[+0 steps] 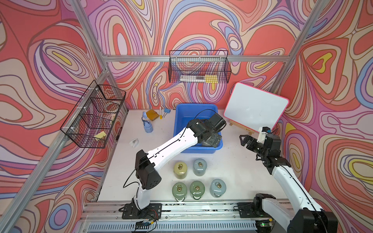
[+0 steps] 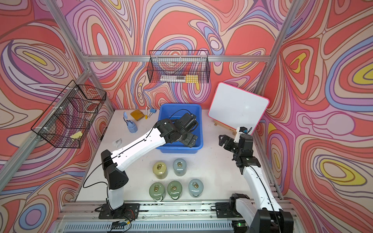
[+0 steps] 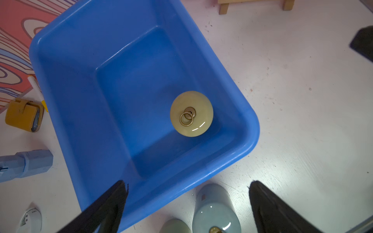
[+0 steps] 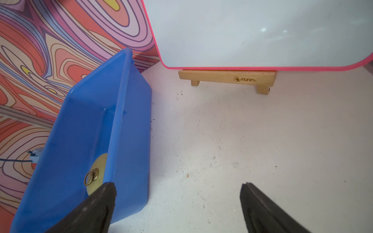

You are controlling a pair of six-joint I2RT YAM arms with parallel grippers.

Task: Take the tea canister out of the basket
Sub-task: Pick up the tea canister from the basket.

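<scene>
The blue basket (image 1: 197, 150) (image 2: 179, 150) stands at the back middle of the table. One tea canister (image 3: 191, 113) with a yellow-olive lid and a brass ring stands upright in the basket's (image 3: 121, 90) near right corner; its lid (image 4: 99, 169) also peeks over the basket's wall (image 4: 131, 131) in the right wrist view. In both top views my left arm hides it. My left gripper (image 1: 214, 140) (image 2: 189, 140) (image 3: 188, 184) hangs open over the basket's near rim, above the canister and holding nothing. My right gripper (image 1: 245, 140) (image 2: 223, 140) (image 4: 178, 185) is open over bare table to the basket's right.
Several canisters (image 1: 199, 167) (image 3: 216, 209) stand on the table in front of the basket. A pink-edged whiteboard (image 1: 256, 109) on a wooden stand (image 4: 227, 77) leans at the back right. A yellow case (image 1: 152, 115), a marker and a blue-grey object (image 1: 148, 127) lie at the back left. Black wire baskets (image 1: 198, 66) hang on the walls.
</scene>
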